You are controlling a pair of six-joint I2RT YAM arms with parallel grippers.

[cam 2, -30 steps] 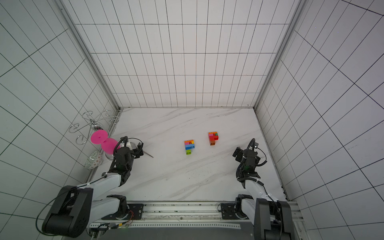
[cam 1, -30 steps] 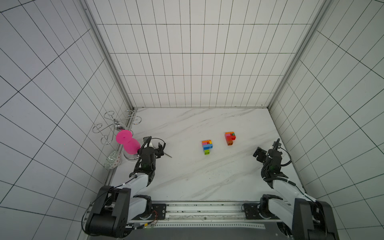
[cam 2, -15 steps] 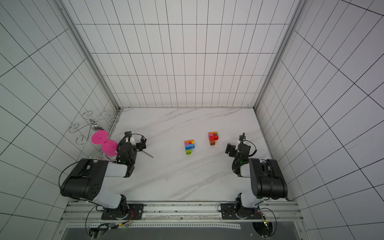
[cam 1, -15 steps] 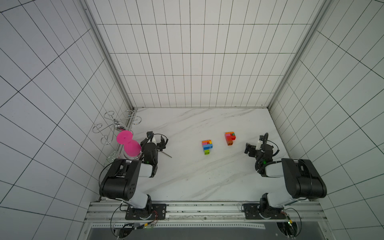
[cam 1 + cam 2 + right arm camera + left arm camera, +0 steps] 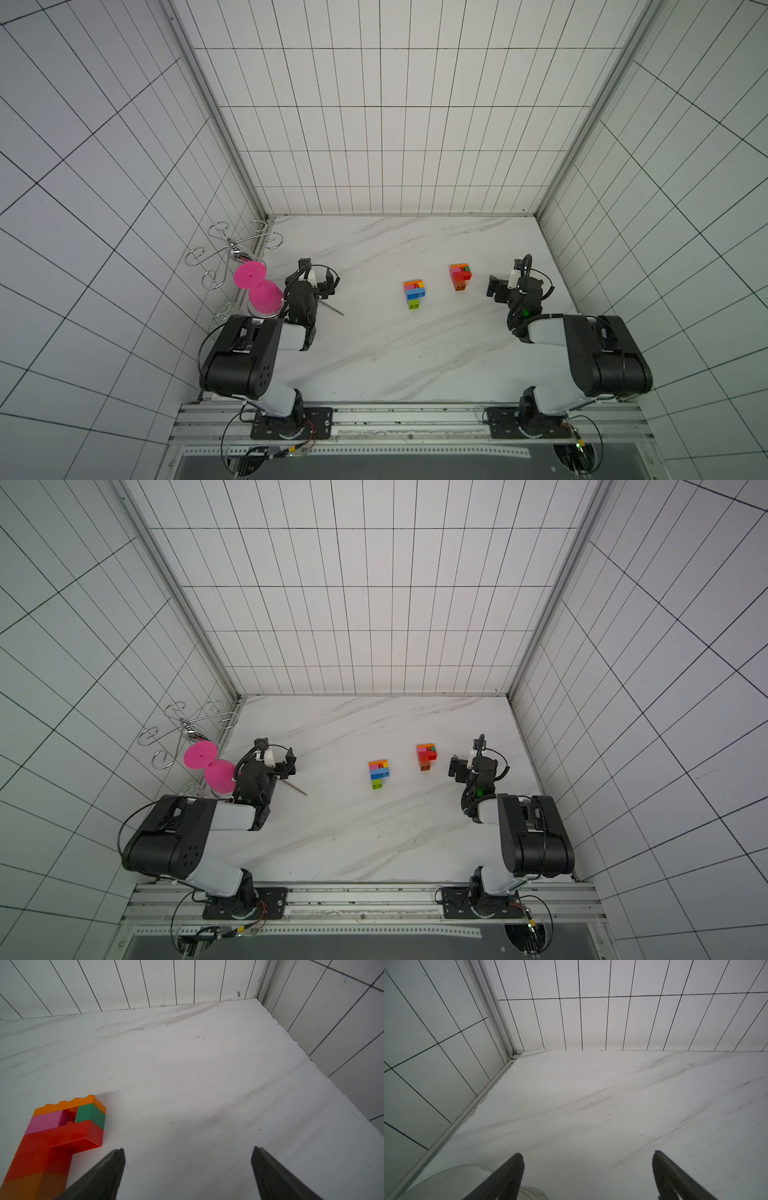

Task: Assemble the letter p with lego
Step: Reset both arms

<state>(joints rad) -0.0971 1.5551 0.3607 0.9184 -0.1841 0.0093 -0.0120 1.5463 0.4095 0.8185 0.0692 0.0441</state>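
Two lego builds lie on the marble table in both top views. One is an orange, pink, blue and lime stack [image 5: 414, 293] [image 5: 379, 773] near the middle. To its right lies a P-shaped build of orange, pink, green and red bricks [image 5: 460, 276] [image 5: 427, 756]. My right gripper [image 5: 496, 286] [image 5: 456, 767] is open and empty just right of it. The right wrist view shows that build [image 5: 62, 1132] beside the open right gripper [image 5: 188, 1150]. My left gripper [image 5: 322, 284] [image 5: 287, 766] is open at the table's left, far from the lego. The left wrist view shows it [image 5: 587, 1156] over bare marble.
A big pink hourglass-shaped thing [image 5: 257, 286] and a wire stand [image 5: 232, 253] are against the left wall, close behind my left arm. A thin metal rod [image 5: 332, 309] lies by the left gripper. A rounded clear object [image 5: 452, 1180] is beside the left gripper. Tiled walls enclose the table.
Both arms have lifted their elbows up from a low pose. The right gripper has moved left toward the P-shaped build. Both lego builds have stayed put.
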